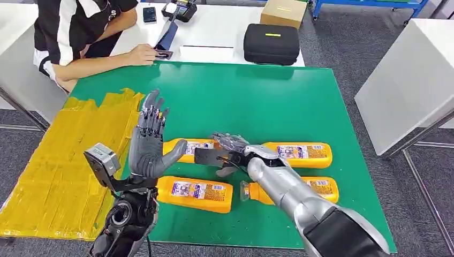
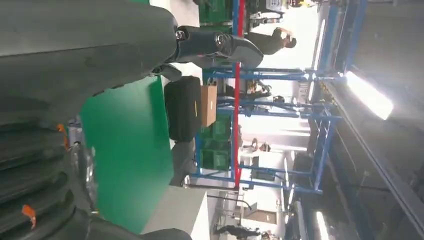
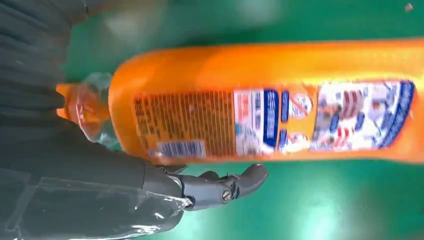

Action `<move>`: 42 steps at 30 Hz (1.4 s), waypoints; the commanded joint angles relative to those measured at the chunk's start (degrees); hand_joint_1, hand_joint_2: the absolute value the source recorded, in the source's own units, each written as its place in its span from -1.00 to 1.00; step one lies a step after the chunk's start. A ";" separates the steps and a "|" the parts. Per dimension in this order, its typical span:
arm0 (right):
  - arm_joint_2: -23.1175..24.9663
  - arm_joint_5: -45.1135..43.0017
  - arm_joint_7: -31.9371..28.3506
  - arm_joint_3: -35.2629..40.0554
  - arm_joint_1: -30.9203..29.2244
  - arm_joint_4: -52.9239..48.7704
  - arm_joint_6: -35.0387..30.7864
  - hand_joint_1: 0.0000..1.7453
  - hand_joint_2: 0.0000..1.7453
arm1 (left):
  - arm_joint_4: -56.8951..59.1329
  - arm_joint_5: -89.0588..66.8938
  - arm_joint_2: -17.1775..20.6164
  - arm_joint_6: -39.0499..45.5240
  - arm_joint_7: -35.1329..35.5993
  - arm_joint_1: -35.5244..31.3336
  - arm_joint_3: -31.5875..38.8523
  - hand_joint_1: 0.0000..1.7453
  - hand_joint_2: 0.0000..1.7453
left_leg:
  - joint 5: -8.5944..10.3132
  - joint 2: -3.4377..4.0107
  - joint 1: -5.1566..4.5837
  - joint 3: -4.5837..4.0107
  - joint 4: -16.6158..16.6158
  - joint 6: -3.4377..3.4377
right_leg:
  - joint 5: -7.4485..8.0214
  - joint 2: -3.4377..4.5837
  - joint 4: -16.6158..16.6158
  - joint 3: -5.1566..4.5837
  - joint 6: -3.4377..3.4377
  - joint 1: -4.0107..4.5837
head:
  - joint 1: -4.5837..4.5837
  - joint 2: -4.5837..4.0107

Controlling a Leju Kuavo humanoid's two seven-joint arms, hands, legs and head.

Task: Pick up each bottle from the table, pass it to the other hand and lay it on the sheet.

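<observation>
Head view: green table (image 1: 267, 101), yellow sheet (image 1: 64, 160); left hand (image 1: 150, 139) spread empty, right hand (image 1: 230, 152) unclear.

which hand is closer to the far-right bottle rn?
Right. The right hand is low over the table just beside the far-right bottle, by its cap end. The left hand is raised, open, well across the table from it.

From my head the light is bright and even, with soft short shadows under the glossy orange plastic bottles (image 1: 195, 194). My left wrist picture is blown out by glaring ceiling strip lamps (image 2: 368, 95). My right wrist picture is close and soft, smeared toward its edges.
</observation>
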 commanded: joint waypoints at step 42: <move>0.38 1.09 3.29 -0.22 3.56 2.20 -19.48 1.00 1.00 | 0.04 -2.67 1.86 0.69 1.36 1.72 -0.51 -1.00 1.00 | -0.17 -0.02 0.02 0.31 0.01 0.02 | -0.15 0.06 0.01 0.29 -0.33 0.05 | 0.00 0.00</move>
